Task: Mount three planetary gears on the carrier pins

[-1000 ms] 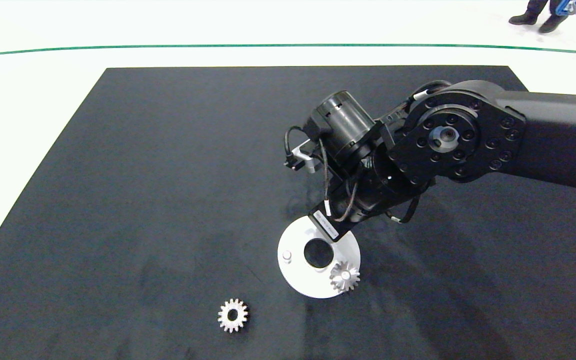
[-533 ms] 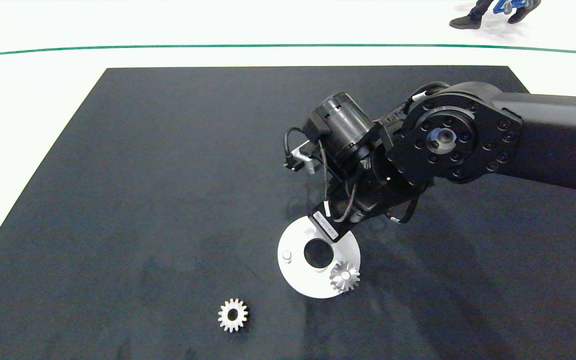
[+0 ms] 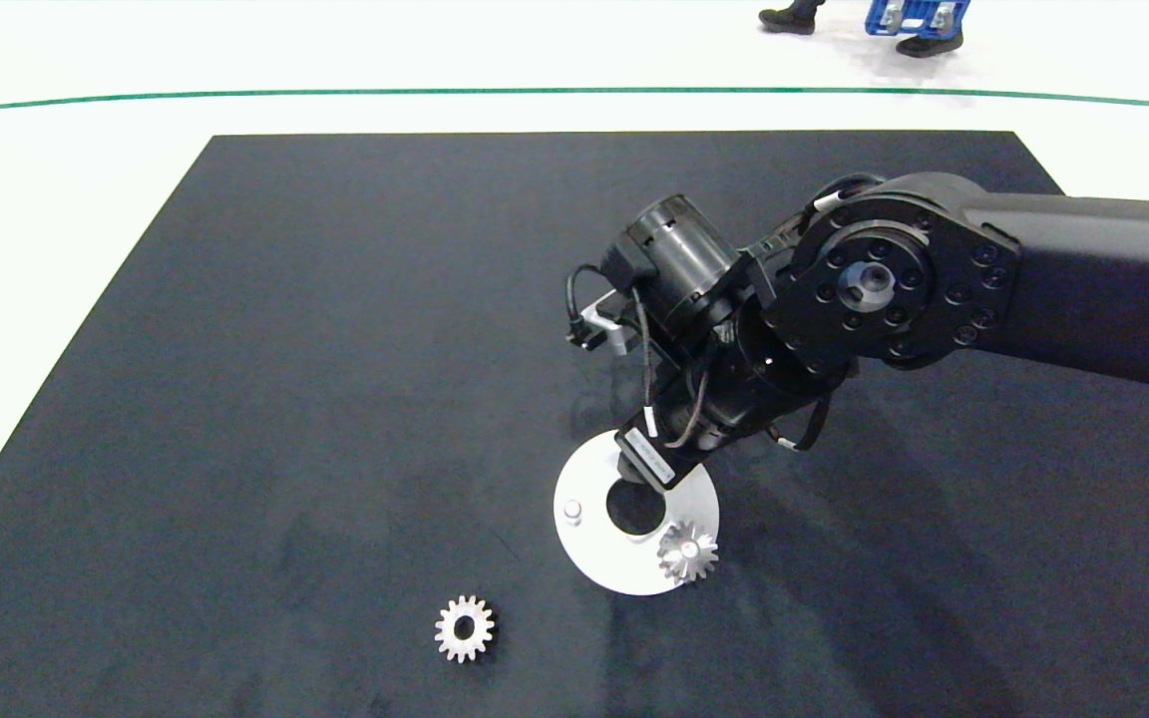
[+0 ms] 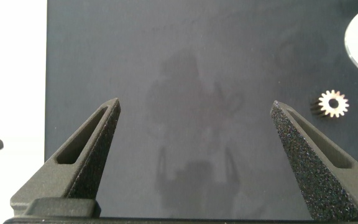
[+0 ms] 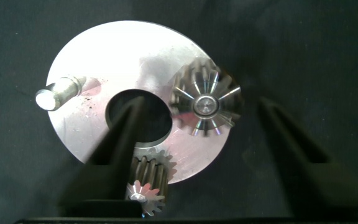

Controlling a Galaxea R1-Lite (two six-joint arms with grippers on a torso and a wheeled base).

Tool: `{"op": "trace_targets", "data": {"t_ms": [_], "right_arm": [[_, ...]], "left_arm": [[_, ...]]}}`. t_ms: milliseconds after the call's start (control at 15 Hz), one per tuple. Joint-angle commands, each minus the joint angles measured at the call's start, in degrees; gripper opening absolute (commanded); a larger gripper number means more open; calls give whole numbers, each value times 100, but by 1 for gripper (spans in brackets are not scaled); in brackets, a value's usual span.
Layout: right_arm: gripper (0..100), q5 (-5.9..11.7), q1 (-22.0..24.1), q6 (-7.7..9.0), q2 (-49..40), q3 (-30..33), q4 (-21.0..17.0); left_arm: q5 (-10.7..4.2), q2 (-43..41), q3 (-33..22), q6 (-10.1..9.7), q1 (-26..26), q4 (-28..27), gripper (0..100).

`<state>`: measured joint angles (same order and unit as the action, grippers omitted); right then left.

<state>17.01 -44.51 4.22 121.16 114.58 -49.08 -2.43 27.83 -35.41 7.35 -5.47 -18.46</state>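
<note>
Writing seen only on a white label (image 3: pixel 648 455) on the right gripper's body, too small to read.

Hung at the far left above the black mat (image 3: pixel 335 349): left gripper (image 4: pixel 194 109), fingers spread wide, holding nothing. Lay flat on the mat at near centre-left, well apart from everything else: loose planetary gear (image 3: pixel 465 628). Sat to its right: white disc (image 3: pixel 599 563), with a bare carrier pin (image 3: pixel 572 512) upright on its left side. Stood on the disc's far edge, hidden from above by the wrist: second planetary gear (image 5: pixel 149 183), between the two open fingers; contact impossible to tell. Seated on the near-right pin: third planetary gear (image 3: pixel 686 551). Reached in from the right, bent down over the disc's far half: right gripper (image 5: pixel 199 109), fingers released and wide apart. Stood beyond the table, far right: a person's shoes (image 3: pixel 789 18).
</note>
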Motion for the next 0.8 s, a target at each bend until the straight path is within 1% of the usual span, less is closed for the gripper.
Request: {"op": "trace_targets", "data": {"t_ms": [67,267,333,400,467,533,600,667,733,800], "right_arm": [[100,4,12,0,-110,1,-32],[100,-31,12,-35,-849,1,-260],[100,-31,12,-79,-1104,1,-278],[100,-22,30,-88,-1490,1,-286],[100,13,109,-88,-1886,-129,-295],[100,13,214,-88,-2316,-498,-278],[100,31,399,-132,-2642,-832,-251],[100,48,645,-237,-2984,-1271,-216],[100,48,891,-264,-3406,-1711,-84],[100,48,1111,-255,-3714,-2045,39]], "left_arm": [[5,-6,-1,3,2,-18,100],[5,-15,26,3,11,-18,100],[5,-23,26,3,11,-18,100],[-4,-32,35,-6,11,-18,100],[-4,-50,26,-6,11,-18,100],[-4,-67,35,-6,11,-18,100],[-4,-59,26,-14,20,-18,100],[-12,-67,17,-14,20,-18,100],[-12,-67,8,-14,20,-18,100],[-21,-50,-1,-14,29,-18,100]]}}
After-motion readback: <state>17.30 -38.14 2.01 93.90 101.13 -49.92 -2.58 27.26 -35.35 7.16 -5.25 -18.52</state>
